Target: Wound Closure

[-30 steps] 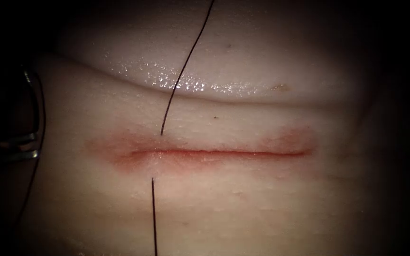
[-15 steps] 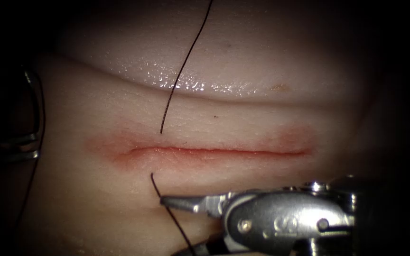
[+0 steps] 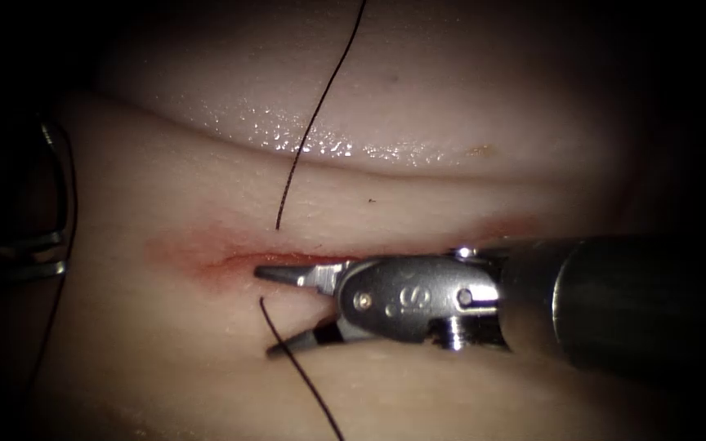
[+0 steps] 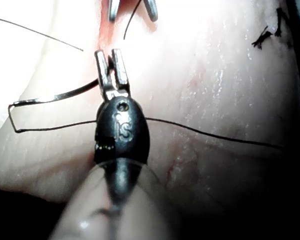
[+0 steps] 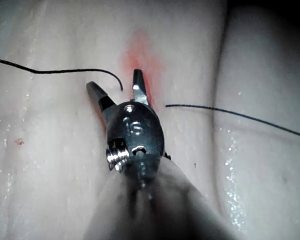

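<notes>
- Right tool (image 3: 275, 310) jaws apart, holding nothing, straddling thread (image 3: 288, 351) at its near exit by the cut's (image 3: 239, 263) left end.
- Left tool (image 4: 111, 67) jaws clamped on needle (image 4: 55, 97) near its tip end, off the tissue's (image 3: 451, 106) left edge.

Right tool (image 3: 271, 314) newly over cut (image 3: 288, 260).

Thread (image 3: 300, 371) between the spread right claw (image 3: 267, 314) jaws; tissue (image 3: 418, 204) beyond bare.
</notes>
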You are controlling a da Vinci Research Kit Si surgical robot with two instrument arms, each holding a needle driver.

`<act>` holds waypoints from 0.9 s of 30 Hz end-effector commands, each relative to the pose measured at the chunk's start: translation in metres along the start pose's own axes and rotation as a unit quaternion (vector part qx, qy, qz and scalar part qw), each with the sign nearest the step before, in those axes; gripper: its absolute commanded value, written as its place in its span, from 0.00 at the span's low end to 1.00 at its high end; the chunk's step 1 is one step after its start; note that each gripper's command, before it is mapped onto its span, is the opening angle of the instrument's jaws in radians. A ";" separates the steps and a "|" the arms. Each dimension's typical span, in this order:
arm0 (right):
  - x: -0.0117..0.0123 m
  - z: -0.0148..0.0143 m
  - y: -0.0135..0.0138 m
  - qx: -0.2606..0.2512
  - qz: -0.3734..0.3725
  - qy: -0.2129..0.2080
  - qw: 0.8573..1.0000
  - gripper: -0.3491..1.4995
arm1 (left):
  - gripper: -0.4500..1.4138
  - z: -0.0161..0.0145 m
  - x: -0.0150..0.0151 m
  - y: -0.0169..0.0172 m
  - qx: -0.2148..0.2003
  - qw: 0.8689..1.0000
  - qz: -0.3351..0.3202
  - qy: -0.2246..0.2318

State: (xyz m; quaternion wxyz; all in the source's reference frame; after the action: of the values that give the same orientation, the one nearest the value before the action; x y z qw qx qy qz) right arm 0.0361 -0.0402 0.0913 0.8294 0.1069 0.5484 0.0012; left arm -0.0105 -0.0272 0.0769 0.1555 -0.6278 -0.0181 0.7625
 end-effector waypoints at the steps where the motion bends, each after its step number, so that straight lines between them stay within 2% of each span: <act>1: -0.0009 0.0020 -0.0001 0.003 0.002 -0.001 1.000 0.86 | 0.00 0.0006 -0.0006 0.0004 -0.001 1.000 -0.001 0.001; 6: -0.0026 0.0036 -0.0001 0.009 0.006 -0.010 1.000 0.77 | 0.00 0.0005 -0.0006 0.0005 -0.001 1.000 -0.001 0.001; 8: -0.0031 0.0039 -0.0002 0.015 0.006 -0.011 1.000 0.64 | 0.00 0.0005 -0.0006 0.0005 -0.001 1.000 -0.001 0.001; 9: -0.0033 0.0039 -0.0002 0.021 0.008 -0.009 1.000 0.45 | 0.00 0.0005 -0.0006 0.0005 -0.001 1.000 -0.001 0.001; 10: -0.0035 0.0038 -0.0003 0.035 0.005 -0.004 0.999 0.08 | 0.00 0.0005 -0.0006 0.0005 -0.001 1.000 -0.001 0.001; 11: -0.0036 0.0036 -0.0005 0.047 0.002 -0.006 0.999 0.00 | 0.00 0.0005 -0.0006 0.0005 -0.001 1.000 -0.001 0.001; 18: -0.0026 0.0013 -0.0007 0.047 -0.003 -0.015 0.999 0.00 | 0.00 0.0004 -0.0006 0.0005 -0.002 1.000 -0.001 0.001; 22: -0.0010 -0.0004 -0.0013 0.046 0.002 -0.004 0.999 0.00 | 0.00 0.0004 -0.0006 0.0005 -0.001 1.000 -0.001 0.001; 26: 0.0018 -0.0020 -0.0037 0.053 0.004 0.003 0.999 0.00 | 0.00 0.0005 -0.0006 0.0005 -0.001 1.000 -0.001 0.001; 27: 0.0018 -0.0020 -0.0037 0.053 0.004 0.003 0.999 0.00 | 0.00 0.0005 -0.0006 0.0005 -0.001 1.000 -0.001 0.001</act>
State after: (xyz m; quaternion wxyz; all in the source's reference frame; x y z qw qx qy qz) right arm 0.0336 -0.0431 0.0871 0.8209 0.1525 0.5497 -0.0265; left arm -0.0104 -0.0272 0.0767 0.1550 -0.6283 -0.0186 0.7622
